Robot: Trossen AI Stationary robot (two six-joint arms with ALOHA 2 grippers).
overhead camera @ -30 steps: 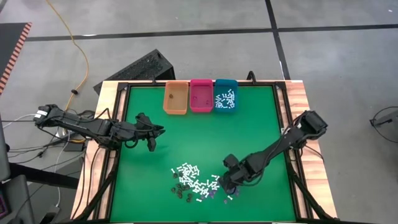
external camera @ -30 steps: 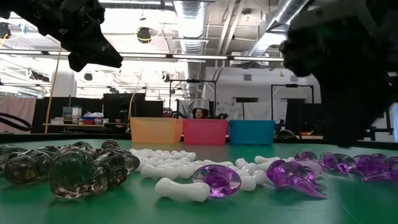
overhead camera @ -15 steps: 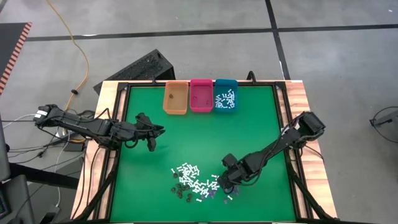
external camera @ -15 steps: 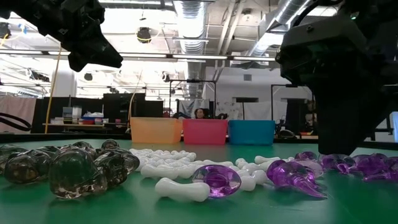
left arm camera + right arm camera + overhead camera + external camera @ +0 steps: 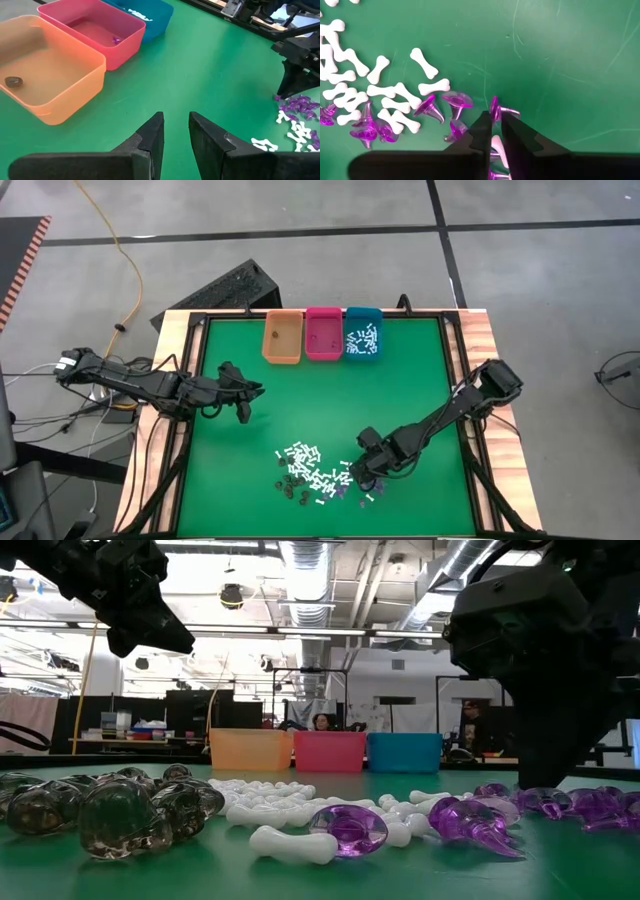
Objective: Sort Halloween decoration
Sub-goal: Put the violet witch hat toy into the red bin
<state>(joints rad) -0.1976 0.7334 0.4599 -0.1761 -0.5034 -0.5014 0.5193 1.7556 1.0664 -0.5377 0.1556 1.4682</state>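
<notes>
Green mat on your table, right gripper [image 5: 352,477] down at the pile's purple edge, left gripper [image 5: 244,411] hanging clear.

Your right gripper's fingers [image 5: 481,131] have drawn in to a thin slot around a purple piece [image 5: 494,109] on the mat; the piece sits at the tips, but you cannot tell whether it is truly pinched. Around it lie more of the Halloween decoration [image 5: 310,470]: white bones [image 5: 387,91], purple bits [image 5: 350,827] and dark bits [image 5: 115,810], heaped near the table's front edge. Your left gripper hangs above bare mat, well apart from the pile, its jaws a narrow gap apart with nothing between them. At the far edge stand the orange bin [image 5: 89,91] holding one dark bit, the pink bin [image 5: 127,33] holding a purple bit, and the teal bin [image 5: 362,356] with white bones.
</notes>
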